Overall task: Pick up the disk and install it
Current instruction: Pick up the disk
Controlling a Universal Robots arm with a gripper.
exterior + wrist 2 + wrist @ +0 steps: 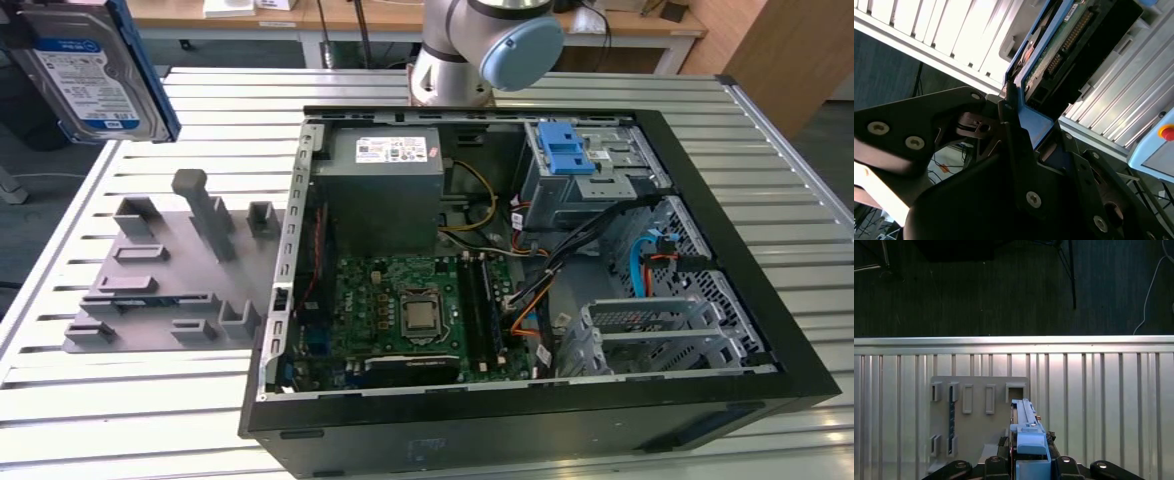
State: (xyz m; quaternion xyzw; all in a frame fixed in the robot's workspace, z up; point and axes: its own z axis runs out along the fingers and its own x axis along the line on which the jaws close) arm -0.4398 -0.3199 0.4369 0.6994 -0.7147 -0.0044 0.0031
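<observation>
The disk (91, 72), a silver drive with a blue-and-white label in a blue carrier bracket, hangs in the air at the exterior view's upper left, above the table's far corner. In the first wrist view the disk (1026, 432) is seen edge-on above the grey holder block (979, 415), with my gripper (1029, 462) shut on its blue bracket. The second wrist view shows the black fingers (1014, 135) clamped against the bracket of the disk (1064, 45), whose circuit-board side faces the camera.
An open computer case (747, 330) lies on the slatted metal table (134, 400), with a silver cage and blue latch (577, 160) and a grey box (387, 195) inside. The grey holder block (174, 270) sits beside it. The arm's base (481, 50) stands behind.
</observation>
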